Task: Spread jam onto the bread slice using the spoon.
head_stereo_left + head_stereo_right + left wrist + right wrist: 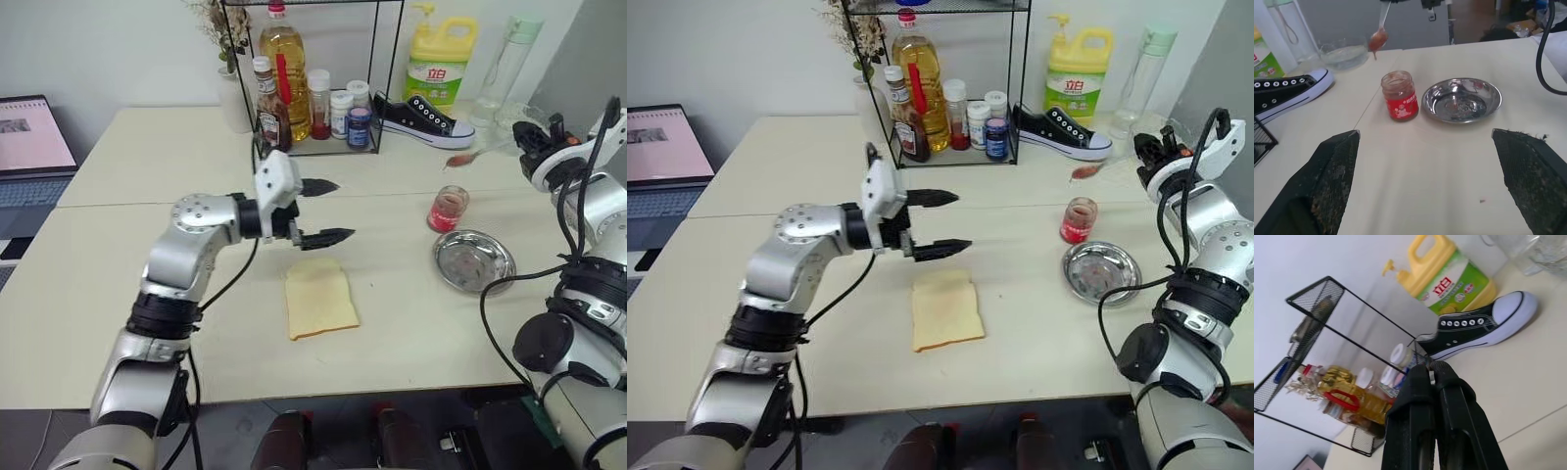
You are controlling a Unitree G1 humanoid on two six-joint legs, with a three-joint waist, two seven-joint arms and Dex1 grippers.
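Your right gripper (1431, 374) is clamped on the spoon (467, 157), handle running toward it, jam-laden bowl (1377, 39) hanging lowest. Your left gripper (325, 211) gapes wide above the bread slice (318, 298).

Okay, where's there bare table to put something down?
Free: the near table edge in front of the bread slice, and the stretch between bread and steel plate. Crowded: the back, around the wire rack, shoe and detergent jug.

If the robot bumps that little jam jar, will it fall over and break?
The jam jar looks like glass, so a fall could probably crack it. It is short and wide, standing upright on the flat table, so a light bump would likely slide it. With no lid, tipping might spill jam.
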